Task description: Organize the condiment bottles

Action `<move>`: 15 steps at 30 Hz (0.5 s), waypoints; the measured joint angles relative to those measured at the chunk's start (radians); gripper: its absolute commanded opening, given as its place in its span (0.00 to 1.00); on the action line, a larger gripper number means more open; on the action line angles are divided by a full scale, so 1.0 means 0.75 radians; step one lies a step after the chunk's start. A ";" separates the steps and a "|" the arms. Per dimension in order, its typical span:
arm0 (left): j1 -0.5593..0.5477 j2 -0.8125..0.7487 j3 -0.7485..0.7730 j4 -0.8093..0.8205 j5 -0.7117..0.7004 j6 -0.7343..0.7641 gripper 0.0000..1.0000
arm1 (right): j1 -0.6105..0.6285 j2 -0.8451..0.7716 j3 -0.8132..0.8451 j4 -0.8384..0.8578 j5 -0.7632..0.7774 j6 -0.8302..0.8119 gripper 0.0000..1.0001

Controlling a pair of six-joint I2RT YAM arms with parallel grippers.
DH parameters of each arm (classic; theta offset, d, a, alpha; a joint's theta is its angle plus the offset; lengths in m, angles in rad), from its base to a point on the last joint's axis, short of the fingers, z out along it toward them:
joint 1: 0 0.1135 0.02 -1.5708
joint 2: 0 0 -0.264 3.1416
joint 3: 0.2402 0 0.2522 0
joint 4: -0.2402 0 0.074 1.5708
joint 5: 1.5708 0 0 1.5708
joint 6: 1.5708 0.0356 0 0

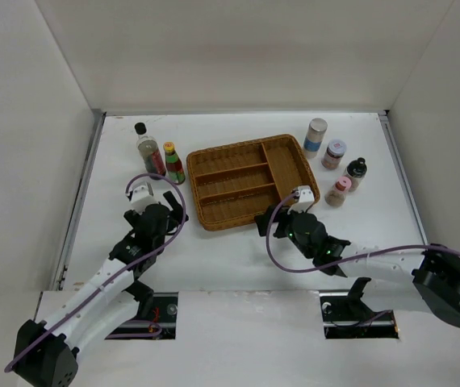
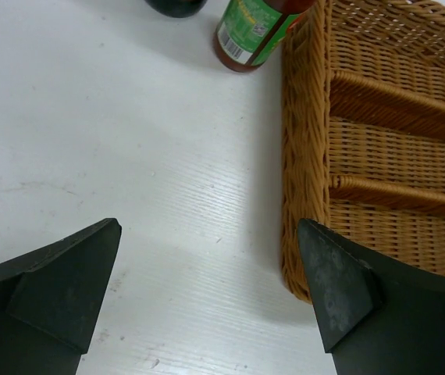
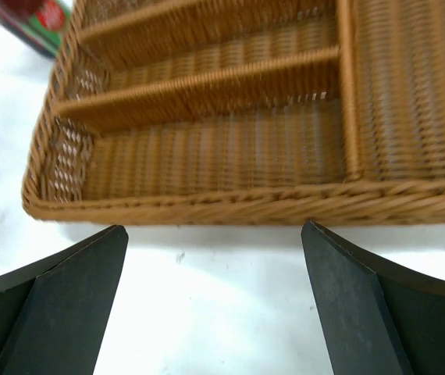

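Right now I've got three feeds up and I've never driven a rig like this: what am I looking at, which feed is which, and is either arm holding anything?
The overhead feed looks down on a left arm and a right arm, both bolted at the near edge of a white table. On the table sits a brown wicker tray with no bottle in it yet. Left of it stand a tall clear bottle and a yellow-capped bottle. To its right stand a silver-lidded jar, a pink-lidded jar, a small dark bottle and a small pink-capped bottle. The other two feeds come from a camera on each wrist. The dark wedges at the bottom are the left end effector and the right end effector. Both are open beside the tray and hold nothing.
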 measured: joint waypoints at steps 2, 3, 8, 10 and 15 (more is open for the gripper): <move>-0.001 0.009 0.009 -0.018 -0.018 0.000 1.00 | 0.000 0.012 -0.001 0.002 -0.022 0.005 1.00; -0.001 0.013 0.016 -0.028 -0.028 0.001 1.00 | 0.000 0.011 -0.001 0.008 -0.029 0.006 1.00; -0.002 0.031 0.100 -0.052 -0.083 0.030 1.00 | 0.000 0.008 -0.001 0.029 -0.044 0.009 1.00; -0.013 0.058 0.163 -0.057 -0.116 0.062 1.00 | 0.001 -0.002 -0.001 0.031 -0.047 0.010 1.00; -0.045 0.109 0.360 -0.032 -0.211 0.211 1.00 | 0.004 -0.035 -0.007 0.052 -0.048 0.010 1.00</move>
